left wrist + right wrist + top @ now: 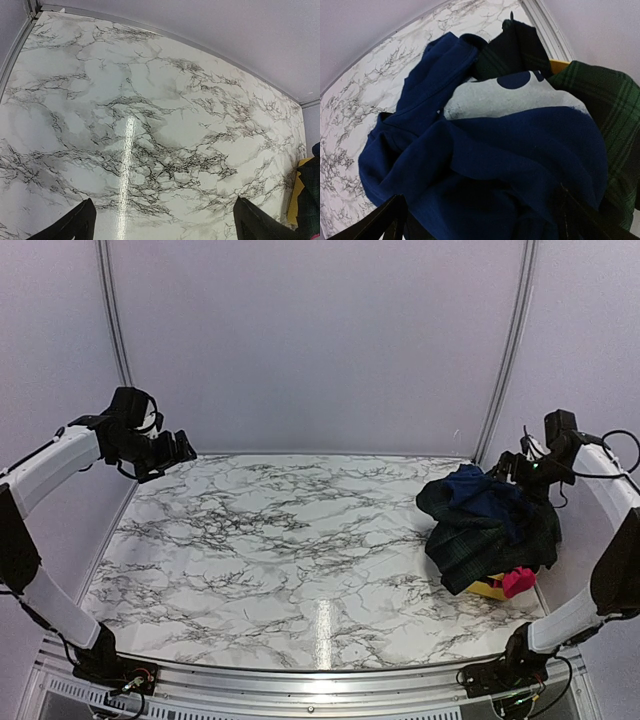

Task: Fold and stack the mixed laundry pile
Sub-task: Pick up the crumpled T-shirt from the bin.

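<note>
pale lilac walls with grey metal rails close in a white, grey-veined marble-pattern bench (280, 540), bare across its middle and left. the mixed laundry pile (490, 530) is heaped at the far right of the bench, near its right edge. a plain navy-blue cloth (495, 165) lies on top and a dark green-and-navy plaid garment (470, 555) spills under and around it. a small pink piece (518, 581) pokes out at the near side, and the right wrist view shows a pale grey piece with a round navy patch (505, 95) between the folds. the heap rests in and over a yellow plastic tub (487, 589), of which only a sliver shows. the right claw (485, 217) hangs just above the navy cloth, jaws wide and holding nothing. the left claw (162, 222) is raised over the far left corner, well apart from the pile, also wide and empty. nothing looks folded or stacked yet. the garments look tangled, so a pinch on the navy cloth may drag the plaid one along, or tip the tub and pull it across the bench. a deep grab could also catch two layers at once. the tub's rim, mostly hidden under cloth, stands in the way of a low reach.
</note>
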Controlling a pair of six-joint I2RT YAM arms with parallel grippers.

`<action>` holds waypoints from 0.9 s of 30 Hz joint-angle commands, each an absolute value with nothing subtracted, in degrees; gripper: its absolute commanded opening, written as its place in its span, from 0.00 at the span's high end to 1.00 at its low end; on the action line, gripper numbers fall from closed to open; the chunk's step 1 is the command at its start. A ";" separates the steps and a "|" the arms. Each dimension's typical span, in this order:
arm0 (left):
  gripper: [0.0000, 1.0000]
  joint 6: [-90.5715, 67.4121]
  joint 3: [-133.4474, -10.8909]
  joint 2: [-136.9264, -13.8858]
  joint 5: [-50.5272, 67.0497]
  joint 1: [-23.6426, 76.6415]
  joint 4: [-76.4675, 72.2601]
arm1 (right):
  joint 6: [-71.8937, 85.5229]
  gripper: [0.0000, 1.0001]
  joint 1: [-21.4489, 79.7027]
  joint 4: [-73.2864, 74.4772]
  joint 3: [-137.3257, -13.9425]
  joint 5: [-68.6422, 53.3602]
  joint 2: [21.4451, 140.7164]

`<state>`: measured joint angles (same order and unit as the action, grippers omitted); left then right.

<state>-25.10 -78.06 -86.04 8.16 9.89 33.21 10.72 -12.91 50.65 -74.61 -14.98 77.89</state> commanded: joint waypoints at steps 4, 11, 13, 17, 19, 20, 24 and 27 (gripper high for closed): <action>0.01 -25.22 -80.48 -88.75 9.93 10.28 33.84 | 10.42 0.01 -11.96 47.38 -72.23 -13.51 83.57; 0.01 -26.25 -82.53 -91.49 10.95 10.28 33.81 | 8.73 0.38 -9.58 48.78 -73.00 -11.43 88.36; 0.01 -26.52 -83.48 -91.90 11.36 10.28 33.80 | 8.85 0.66 -9.58 49.68 -74.93 -10.90 87.41; 0.01 -26.70 -84.64 -92.19 11.79 10.28 33.77 | 8.97 1.00 -9.58 52.78 -80.68 -10.54 84.93; 0.01 -26.64 -84.93 -92.12 11.38 10.28 33.82 | 9.13 1.00 -9.58 53.76 -84.18 -10.58 83.68; 0.01 -26.63 -85.05 -92.04 11.08 10.28 33.78 | 9.24 1.00 -9.54 54.36 -86.20 -10.48 83.27; 0.01 -26.93 -85.54 -91.59 9.71 10.24 33.80 | 9.22 1.00 -9.58 56.46 -95.29 -12.10 83.17; 0.01 -27.87 -85.99 -91.26 8.62 10.10 33.82 | 9.18 1.00 -9.29 56.52 -101.56 -14.94 83.84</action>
